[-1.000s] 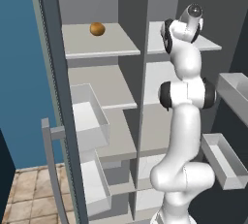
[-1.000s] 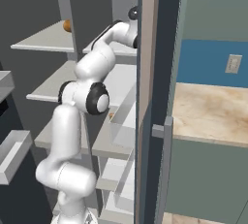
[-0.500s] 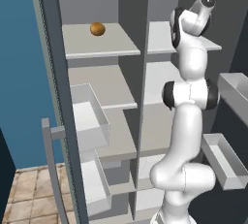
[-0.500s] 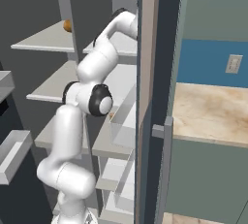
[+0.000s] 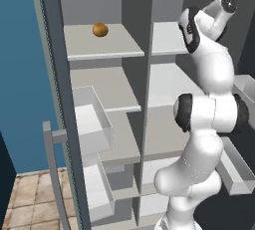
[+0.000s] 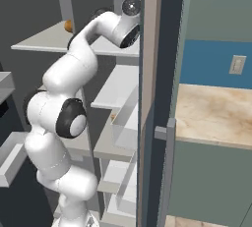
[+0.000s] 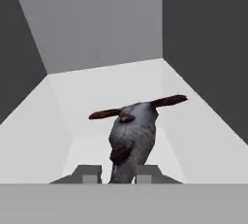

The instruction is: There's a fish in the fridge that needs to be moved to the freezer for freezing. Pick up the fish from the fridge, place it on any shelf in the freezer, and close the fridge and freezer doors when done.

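In the hand view the fish [image 7: 133, 136], slim and dark grey with thin dark fins, is held up off a pale grey shelf [image 7: 92, 92] and points away from me. My gripper [image 7: 118, 173] has its two dark fingertips [image 7: 89, 172] pressed against the fish's near end, shut on it. In the left base view my arm reaches up into the fridge, the right half of the unit, at its upper shelf [image 5: 167, 40]. The freezer half [image 5: 104, 74] stands to its left. Both doors hang open: the freezer door [image 5: 50, 99] and the fridge door [image 6: 150, 98].
An orange ball [image 5: 100, 30] rests on the freezer's top shelf. White bins [image 5: 92, 119] jut from the freezer door, and others [image 5: 244, 89] from the fridge door beside my arm. A beige counter [image 6: 216, 113] lies beyond the fridge door.
My hand has risen and begun to draw back out of the upper right compartment, and the fingers have closed in on the fish.
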Tool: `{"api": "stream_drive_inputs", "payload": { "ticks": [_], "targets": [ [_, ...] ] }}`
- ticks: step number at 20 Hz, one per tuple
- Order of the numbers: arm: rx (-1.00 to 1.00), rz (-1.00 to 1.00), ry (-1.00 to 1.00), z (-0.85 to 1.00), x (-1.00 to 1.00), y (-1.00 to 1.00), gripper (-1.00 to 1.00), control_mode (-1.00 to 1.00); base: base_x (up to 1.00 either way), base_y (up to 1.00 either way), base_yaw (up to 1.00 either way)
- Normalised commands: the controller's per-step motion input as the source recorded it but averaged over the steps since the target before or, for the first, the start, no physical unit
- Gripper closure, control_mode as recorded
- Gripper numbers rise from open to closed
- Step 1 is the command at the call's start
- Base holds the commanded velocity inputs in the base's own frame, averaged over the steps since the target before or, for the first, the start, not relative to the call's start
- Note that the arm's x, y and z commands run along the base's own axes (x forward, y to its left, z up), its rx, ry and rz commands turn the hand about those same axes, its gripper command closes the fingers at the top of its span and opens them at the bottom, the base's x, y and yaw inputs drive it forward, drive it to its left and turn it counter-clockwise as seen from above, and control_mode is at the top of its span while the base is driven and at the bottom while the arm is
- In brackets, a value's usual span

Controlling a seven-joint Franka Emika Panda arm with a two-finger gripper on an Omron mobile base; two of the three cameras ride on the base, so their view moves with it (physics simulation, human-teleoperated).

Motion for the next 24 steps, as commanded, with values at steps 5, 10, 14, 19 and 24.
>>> {"api": "stream_drive_inputs", "payload": {
  "ticks": [5, 10, 14, 19, 24],
  "targets": [
    [-0.03, 0.0, -0.44, -0.73, -1.0, 0.66, 1.0, -1.0, 0.0, 0.0, 0.0],
    [0.0, 0.0, -0.19, 0.34, -1.0, 0.4, 1.0, -1.0, 0.0, 0.0, 0.0],
    [0.0, 0.01, -0.04, 1.0, -1.0, 0.03, 1.0, -1.0, 0.0, 0.0, 0.0],
    [0.0, 0.0, -0.01, 0.91, -1.0, 0.05, 1.0, -1.0, 0.0, 0.0, 0.0],
    [0.0, 0.03, 0.04, 0.55, -1.0, 0.43, 1.0, -1.0, 0.0, 0.0, 0.0]
  ]
}}
